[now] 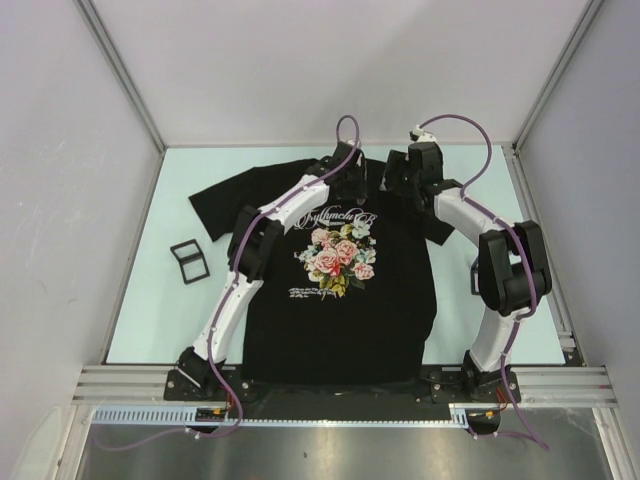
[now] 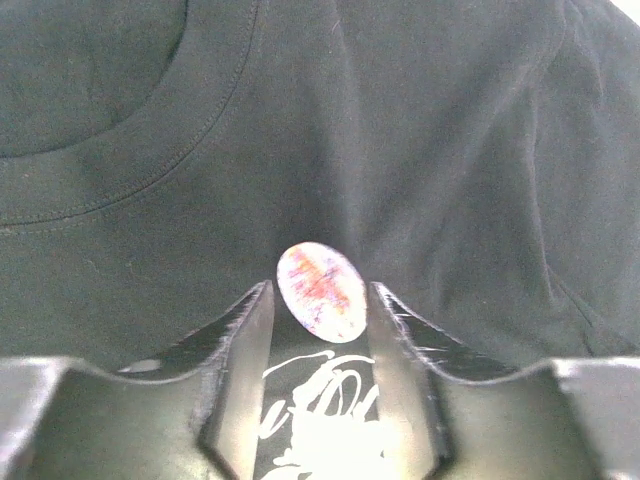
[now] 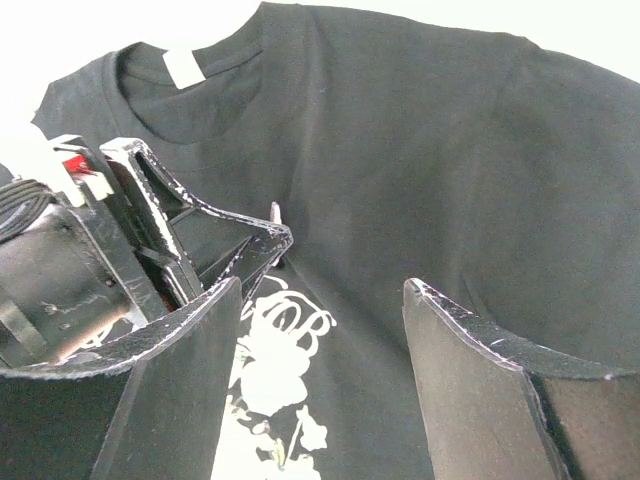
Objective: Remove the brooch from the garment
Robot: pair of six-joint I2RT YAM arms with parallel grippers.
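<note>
left hand just beside right hand

Black short-sleeved cloth T-shirt: matt, soft knit, faintly creased, with a stitched ribbed collar and a small white fabric neck label. The rose print and white lettering lie flat on the cloth. Oval brooch: smooth, glossy face, mottled pink and purple. Fingers of the left gripper and of the right gripper: hard black plastic, matt, scuffed pale along the edges. Pale green table: smooth, low sheen. Silvery metal rail: ribbed, dull.
</note>
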